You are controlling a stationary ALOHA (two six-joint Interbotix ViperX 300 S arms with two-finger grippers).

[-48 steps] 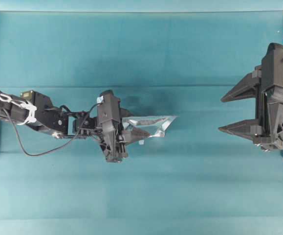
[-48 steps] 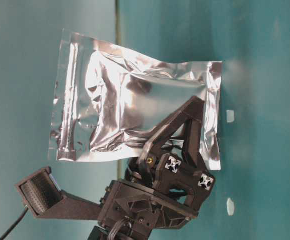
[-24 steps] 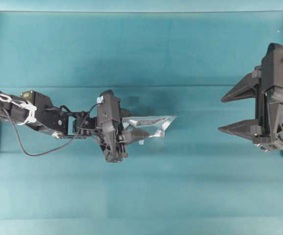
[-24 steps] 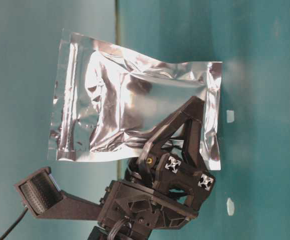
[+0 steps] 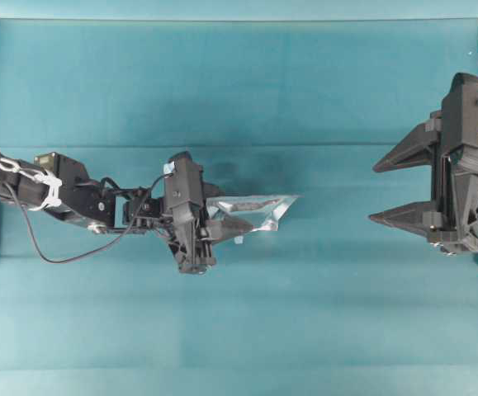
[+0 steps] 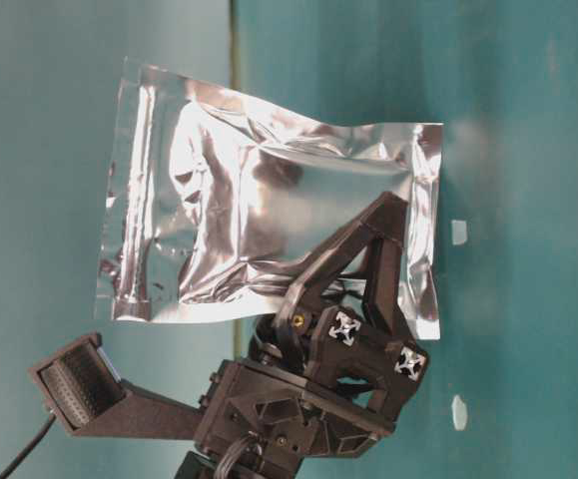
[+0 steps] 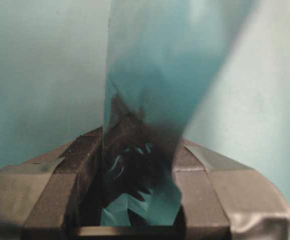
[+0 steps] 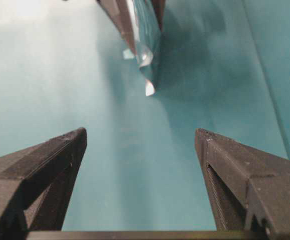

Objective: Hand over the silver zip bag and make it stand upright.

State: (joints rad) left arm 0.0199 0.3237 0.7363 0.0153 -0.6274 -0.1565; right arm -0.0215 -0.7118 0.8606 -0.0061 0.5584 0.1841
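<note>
The silver zip bag (image 5: 259,204) is a crinkled foil pouch held off the teal table, edge-on from overhead and broad-side in the table-level view (image 6: 249,225). My left gripper (image 5: 237,213) is shut on its lower part, and a black finger (image 6: 353,261) crosses the pouch's front. In the left wrist view the foil (image 7: 150,90) rises from between the two pads of the left gripper (image 7: 139,155). My right gripper (image 5: 373,192) hangs wide open at the right, well apart from the bag, with nothing between its fingers (image 8: 139,137). The bag (image 8: 146,35) shows far ahead of it.
The teal table (image 5: 239,330) spreads all round both arms. Two tiny white scraps (image 6: 458,232) (image 6: 457,411) lie on the cloth to the right of the bag in the table-level view. A black cable (image 5: 57,257) loops under the left arm. Dark frame posts stand at the table's left and right edges.
</note>
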